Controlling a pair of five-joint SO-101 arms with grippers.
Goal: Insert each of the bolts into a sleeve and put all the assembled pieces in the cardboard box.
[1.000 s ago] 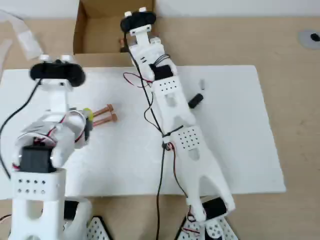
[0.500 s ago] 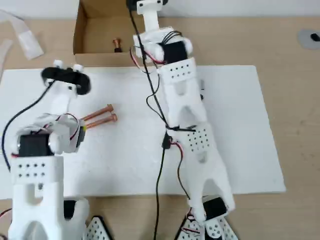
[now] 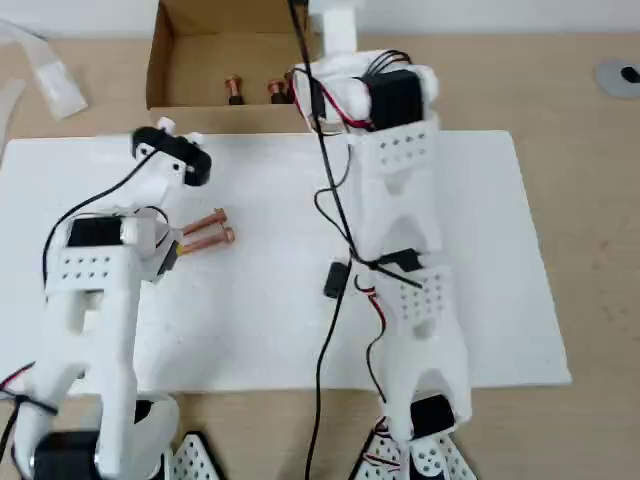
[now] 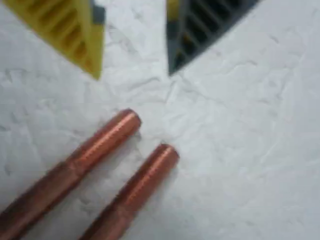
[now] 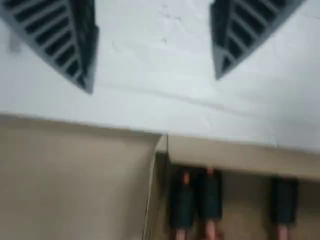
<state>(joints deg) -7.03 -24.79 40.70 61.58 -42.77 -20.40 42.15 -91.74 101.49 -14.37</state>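
Observation:
Two bare copper bolts (image 3: 205, 230) (image 4: 100, 165) lie side by side on the white foam mat (image 3: 480, 300). My left gripper (image 4: 132, 72) (image 3: 175, 248) hovers just off their ends, open, with a yellow finger (image 4: 75, 35) and a dark one (image 4: 200, 35) and nothing between them. The cardboard box (image 3: 160, 60) stands behind the mat and holds bolts in dark sleeves (image 3: 233, 88) (image 5: 182, 205). My right gripper (image 5: 155, 80) hangs open and empty over the mat, just in front of the box's near right corner. The right arm (image 3: 390, 180) stretches across the mat and covers its middle.
A strip of clear plastic (image 3: 50, 75) lies at the back left on the wooden table. A grey round disc (image 3: 620, 75) sits at the back right. Both arm bases stand at the front edge, with cables hanging along the arms.
The right arm has swung right and reached farther back, uncovering the sleeved bolts in the box. The left arm has shifted and brought its gripper closer to the two bare bolts.

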